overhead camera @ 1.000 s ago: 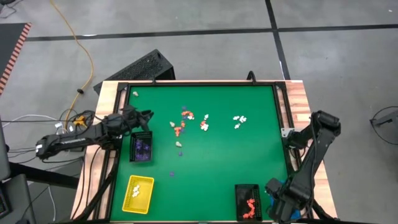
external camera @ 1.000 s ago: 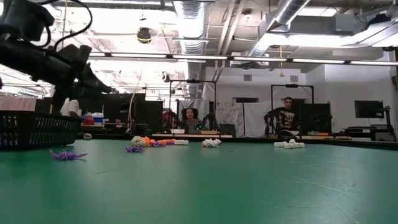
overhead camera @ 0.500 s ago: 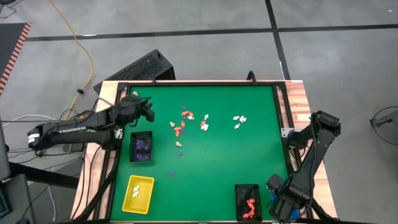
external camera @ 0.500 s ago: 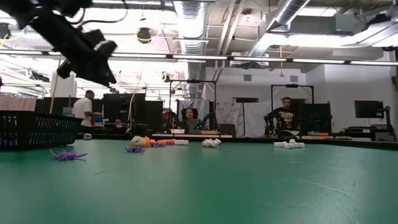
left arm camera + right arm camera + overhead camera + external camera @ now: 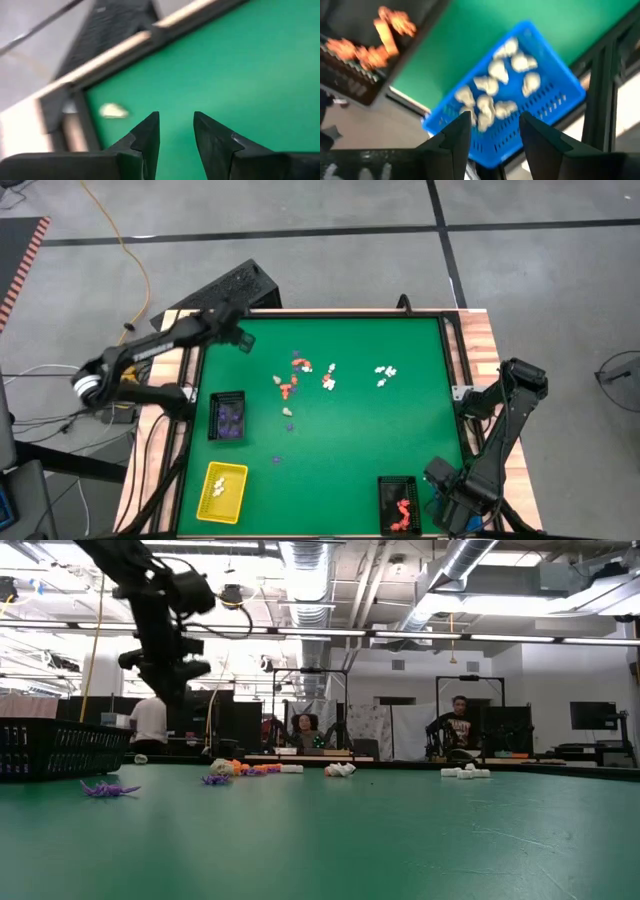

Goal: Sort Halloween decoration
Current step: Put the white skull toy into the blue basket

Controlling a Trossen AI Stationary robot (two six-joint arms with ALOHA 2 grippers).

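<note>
The Halloween decoration lies scattered on the green mat: orange, white and purple figurines in the middle point(image 5: 295, 380), white ones farther right point(image 5: 385, 370), and a cream one point(image 5: 114, 111) near the far left corner. My left gripper point(image 5: 243, 342) hangs open above that corner, slanting down, with nothing between its fingers point(image 5: 176, 125). My right gripper point(image 5: 450, 502) is open at the near right, pointing down over a blue tray point(image 5: 505, 95) of white figurines, clear of it.
A black tray with purple figurines point(image 5: 228, 417) stands at the left, and a yellow tray point(image 5: 222, 490) is near the front left. A black tray with orange-red figurines point(image 5: 400, 505) sits beside the blue one. Loose purple figurines point(image 5: 110, 788) lie on the mat. People sit in the room behind.
My left gripper has moved from over the black tray with the purple figurines and swung toward the table's far left corner, turning as it went. The figurines and trays have stayed where they were.
</note>
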